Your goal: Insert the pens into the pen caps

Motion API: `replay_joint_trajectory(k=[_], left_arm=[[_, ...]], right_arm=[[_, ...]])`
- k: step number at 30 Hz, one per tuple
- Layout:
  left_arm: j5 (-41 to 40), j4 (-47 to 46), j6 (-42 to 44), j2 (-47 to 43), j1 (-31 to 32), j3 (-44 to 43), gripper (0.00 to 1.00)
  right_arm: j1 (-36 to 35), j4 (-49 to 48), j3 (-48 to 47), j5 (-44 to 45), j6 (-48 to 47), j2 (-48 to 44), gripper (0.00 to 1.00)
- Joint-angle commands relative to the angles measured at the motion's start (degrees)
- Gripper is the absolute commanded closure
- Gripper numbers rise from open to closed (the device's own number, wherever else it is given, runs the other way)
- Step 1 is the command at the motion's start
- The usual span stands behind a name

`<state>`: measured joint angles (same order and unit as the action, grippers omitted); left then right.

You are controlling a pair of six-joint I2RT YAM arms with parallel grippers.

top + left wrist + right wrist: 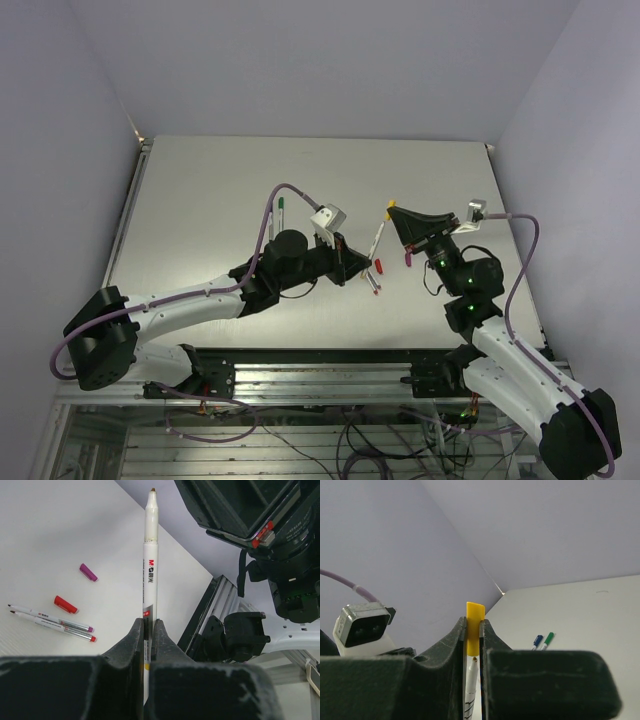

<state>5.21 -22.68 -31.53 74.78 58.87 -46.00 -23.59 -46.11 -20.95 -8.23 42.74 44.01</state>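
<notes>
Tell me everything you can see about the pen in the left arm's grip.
The pen is a slim white plastic stick with a red M&G logo, dark print and a tapered nose ending in a small dark tip, uncapped. The left end effector pinches its lower barrel. Its tip sits just short of the yellow cap held by the right end effector.

a: bright, even light from overhead; the table (200,190) looks almost washed out.
b: shadows under the arms (190,298) are faint and soft. up close, the left gripper (148,630) is blurry, the pen (150,555) sharp.
</notes>
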Motion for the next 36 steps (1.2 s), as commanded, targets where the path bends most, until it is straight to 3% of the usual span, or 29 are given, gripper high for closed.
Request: replay_joint_trajectory(k=[1, 21, 29, 36], left_arm=[[0.0, -3.1, -0.1, 0.0, 0.5, 0.3, 0.93], [-1.7, -3.4, -0.1, -0.4, 0.5, 0.9, 0.93], [-4.6, -7.1, -1.0, -1.1, 0.5, 2.2, 0.93], [-7.0, -11.0, -1.4, -1.3, 0.5, 2.7, 0.93]], right_arm=[[0.1, -2.3, 1.1, -1.0, 0.9, -0.4, 1.0], [0.0, -3.1, 3.0, -1.7, 2.5, -0.6, 1.0], [-0.8, -8.4, 6.0, -3.7, 6.9, 1.8, 1.0], [-1.9, -4.8, 6.1, -6.7, 6.5, 3.2, 1.0]])
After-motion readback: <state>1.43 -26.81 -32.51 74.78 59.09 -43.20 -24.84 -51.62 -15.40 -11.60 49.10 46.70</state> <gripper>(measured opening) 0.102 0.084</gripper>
